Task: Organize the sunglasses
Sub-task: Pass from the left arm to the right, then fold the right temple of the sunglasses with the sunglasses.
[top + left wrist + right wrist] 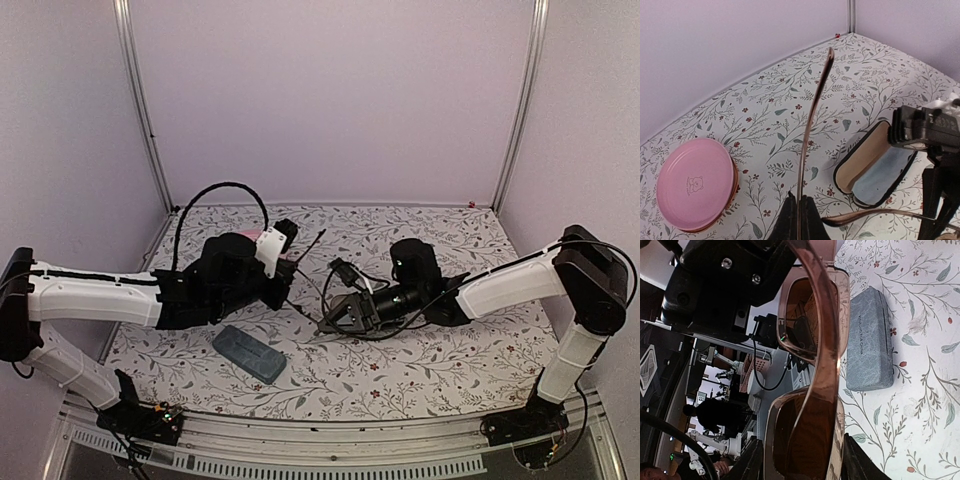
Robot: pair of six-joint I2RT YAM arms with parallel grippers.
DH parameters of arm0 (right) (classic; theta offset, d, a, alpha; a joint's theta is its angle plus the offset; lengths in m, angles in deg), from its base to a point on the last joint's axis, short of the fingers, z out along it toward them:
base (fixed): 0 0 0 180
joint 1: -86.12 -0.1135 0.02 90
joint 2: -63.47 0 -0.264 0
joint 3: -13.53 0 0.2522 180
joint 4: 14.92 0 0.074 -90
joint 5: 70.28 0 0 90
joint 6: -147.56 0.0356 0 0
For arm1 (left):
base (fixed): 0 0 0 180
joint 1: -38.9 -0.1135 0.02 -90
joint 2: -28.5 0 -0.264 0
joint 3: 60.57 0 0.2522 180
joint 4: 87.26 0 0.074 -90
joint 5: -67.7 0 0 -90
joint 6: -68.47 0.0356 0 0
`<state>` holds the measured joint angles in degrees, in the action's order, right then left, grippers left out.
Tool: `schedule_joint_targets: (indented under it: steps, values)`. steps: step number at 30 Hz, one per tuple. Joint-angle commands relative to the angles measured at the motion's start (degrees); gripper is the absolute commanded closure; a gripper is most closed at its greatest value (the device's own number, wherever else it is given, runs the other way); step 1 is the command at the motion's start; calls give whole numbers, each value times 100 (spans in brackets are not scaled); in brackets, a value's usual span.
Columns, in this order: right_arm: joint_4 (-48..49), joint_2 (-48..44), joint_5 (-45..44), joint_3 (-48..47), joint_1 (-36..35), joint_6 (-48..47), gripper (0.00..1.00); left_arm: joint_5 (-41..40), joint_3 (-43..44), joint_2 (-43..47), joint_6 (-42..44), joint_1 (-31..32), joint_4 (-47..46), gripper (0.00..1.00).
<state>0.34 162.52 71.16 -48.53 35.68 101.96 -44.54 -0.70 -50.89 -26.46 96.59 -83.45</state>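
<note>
- At far left, a pink dish (695,185) lies on the floral table (420,375); a grey-blue case (250,352) sits nearer the front.
- Left of centre, the left gripper (799,220) is clamped tight on one thin arm of the reddish-brown sunglasses (821,390), which are held off the table.
- Rightward, the right gripper (805,465) has a finger on either side of the front frame; I cannot tell whether they press it.

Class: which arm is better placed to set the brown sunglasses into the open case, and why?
Probably right: the right gripper straddles the sunglasses at the front frame, and the open case lies beside it. The left gripper pinches only one thin temple.
</note>
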Motion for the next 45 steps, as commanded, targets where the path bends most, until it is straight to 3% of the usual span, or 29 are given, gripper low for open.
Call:
schedule_joint_targets:
  steps: [1, 6, 22, 31, 45]
  values:
    - [-223, 2, -7, -157, 23, -322, 65, -61, -59, 145, -113, 110, -90, 100]
    - [-640, -58, -160, -238, 24, -675, 67, 44, -194, 313, -379, 105, -77, 98]
    - [-1635, -196, -636, -485, 25, -1369, 70, -43, -649, 962, -793, 104, 175, 62]
    - [-2062, -316, -951, -641, -72, -1689, 71, 433, -601, 1106, -1296, 93, 35, 40]
    - [-2588, -385, -1570, -863, -283, -2044, 71, 702, -531, 864, -2110, 8, -223, 22]
